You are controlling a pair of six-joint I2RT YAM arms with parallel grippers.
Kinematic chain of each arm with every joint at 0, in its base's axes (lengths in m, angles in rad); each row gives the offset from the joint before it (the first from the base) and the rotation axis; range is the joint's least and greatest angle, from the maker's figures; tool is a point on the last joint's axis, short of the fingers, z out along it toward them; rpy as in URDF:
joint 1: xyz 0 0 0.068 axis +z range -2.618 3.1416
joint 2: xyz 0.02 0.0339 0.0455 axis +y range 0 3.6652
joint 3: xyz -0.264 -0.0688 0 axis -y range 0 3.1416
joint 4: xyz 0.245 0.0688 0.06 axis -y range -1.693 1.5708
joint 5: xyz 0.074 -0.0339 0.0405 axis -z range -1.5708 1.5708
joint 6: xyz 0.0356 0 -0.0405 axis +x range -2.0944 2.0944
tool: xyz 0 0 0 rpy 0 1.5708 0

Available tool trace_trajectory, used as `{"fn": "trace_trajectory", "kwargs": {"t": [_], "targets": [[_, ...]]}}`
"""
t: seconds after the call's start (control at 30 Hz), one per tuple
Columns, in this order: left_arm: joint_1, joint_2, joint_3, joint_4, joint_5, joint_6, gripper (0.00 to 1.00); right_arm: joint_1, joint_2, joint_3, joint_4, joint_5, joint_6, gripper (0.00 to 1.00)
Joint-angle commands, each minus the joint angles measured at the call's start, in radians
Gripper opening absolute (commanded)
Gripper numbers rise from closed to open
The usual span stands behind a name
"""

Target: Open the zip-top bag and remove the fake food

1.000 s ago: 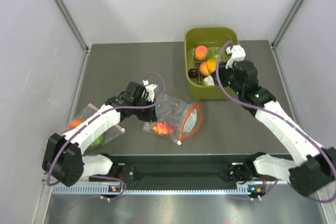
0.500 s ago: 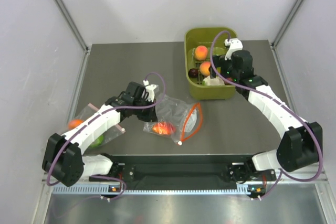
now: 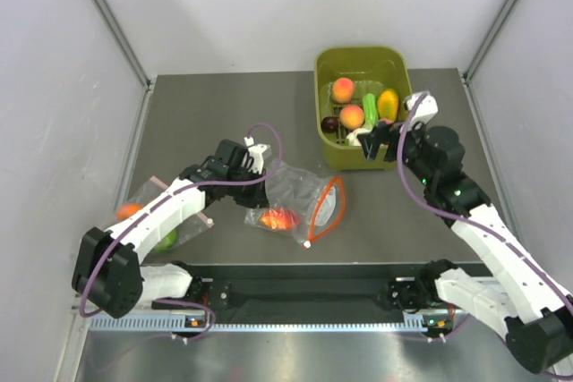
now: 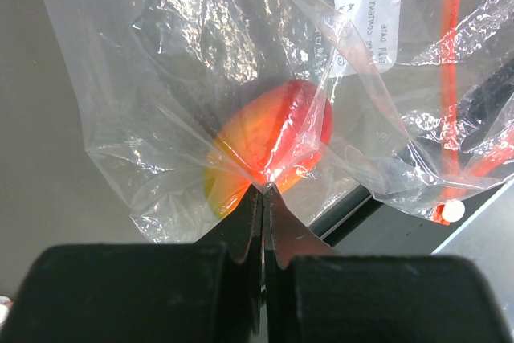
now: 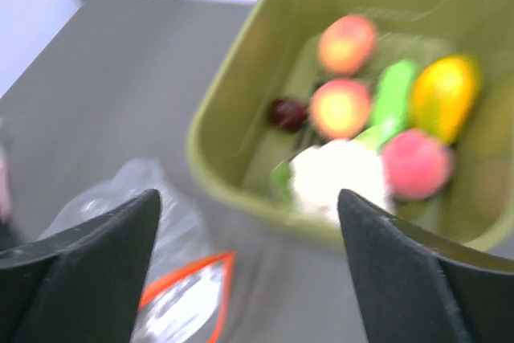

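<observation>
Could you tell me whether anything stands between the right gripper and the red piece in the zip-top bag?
The plastic of the zip-top bag, wrapped around the red piece; the green basket with its fruit also lies before the right gripper.

Lab cell: white panels (image 3: 269, 6), grey table (image 3: 224, 109)

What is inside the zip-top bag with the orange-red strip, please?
Through the clear zip-top bag one glossy red-and-orange fake food piece shows, beside where the left gripper pinches the plastic. Anything beneath the piece or in the crumpled folds is hidden.
</observation>
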Motion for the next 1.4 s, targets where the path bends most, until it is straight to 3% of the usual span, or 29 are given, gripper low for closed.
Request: {"fn": "trace_trajectory", "kwargs": {"t": [0.0, 0.1, 0.23, 0.47, 0.63, 0.97, 1.37], "targets": [[0.002, -0.017, -0.008, 0.024, 0.020, -0.002, 0.00, 0.122, -0.052, -0.103, -0.034, 0.009, 0.090, 0.86], [0.002, -0.010, -0.008, 0.023, 0.020, -0.002, 0.00, 0.263, -0.065, -0.160, -0.073, 0.089, 0.130, 0.73], [0.002, -0.012, -0.007, 0.021, 0.014, -0.001, 0.00, 0.433, -0.052, -0.214, -0.111, 0.205, 0.191, 0.63], [0.002, -0.006, -0.008, 0.023, 0.012, -0.001, 0.00, 0.534, 0.041, -0.278, -0.067, 0.235, 0.238, 0.58], [0.002, -0.003, -0.008, 0.020, 0.014, -0.001, 0.00, 0.577, 0.156, -0.306, 0.080, 0.218, 0.218, 0.57], [-0.007, 0.032, -0.011, 0.020, 0.001, -0.001, 0.00, 0.627, 0.331, -0.386, 0.499, 0.043, 0.117, 0.58], [-0.011, 0.124, 0.025, 0.026, 0.035, 0.018, 0.00, 0.640, 0.530, -0.395, 0.735, -0.121, 0.031, 0.73]]}}
